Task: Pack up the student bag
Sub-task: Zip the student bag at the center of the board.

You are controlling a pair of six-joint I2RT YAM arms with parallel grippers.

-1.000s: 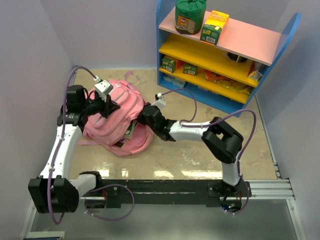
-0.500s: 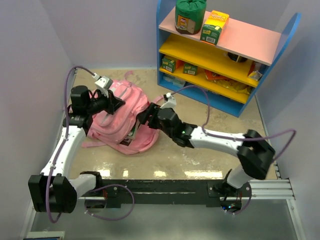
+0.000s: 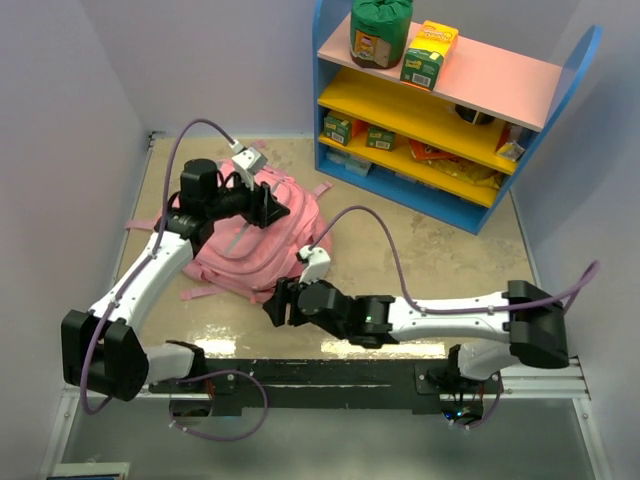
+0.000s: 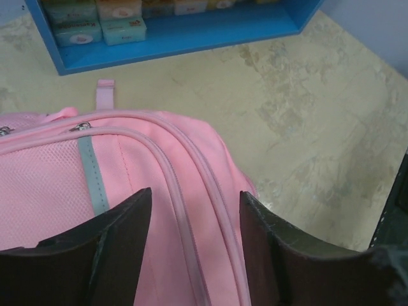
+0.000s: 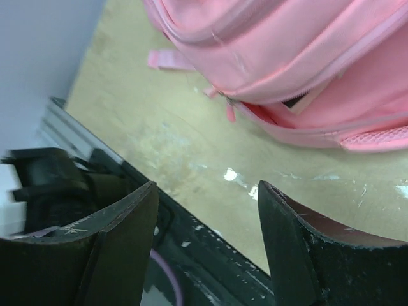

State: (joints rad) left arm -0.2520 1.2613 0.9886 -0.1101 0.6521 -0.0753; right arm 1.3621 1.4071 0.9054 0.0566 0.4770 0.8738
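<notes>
The student bag [image 3: 245,250], a soft pink backpack with grey zippers, lies on the floor at left centre. My left gripper [image 3: 275,212] is over its far right side. In the left wrist view that gripper [image 4: 196,193] stands open, its fingers straddling two zipper seams of the bag [image 4: 159,185] with nothing held. My right gripper [image 3: 274,306] sits low beside the bag's near edge. The right wrist view shows it [image 5: 207,185] open and empty over bare floor, with the bag [image 5: 287,51] beyond it. A pocket slit [image 5: 296,100] gapes slightly there.
A blue shelf unit [image 3: 470,215] stands at the back right, with a green container [image 3: 380,30] and a yellow-green box [image 3: 428,52] on its pink top and small packs on the lower shelves. A black rail [image 3: 330,375] runs along the near edge. Walls close in left and right.
Both grippers have opened. The right arm has drawn back from the bag toward the near rail. The left gripper has shifted right along the bag, and the bag has moved slightly right.
</notes>
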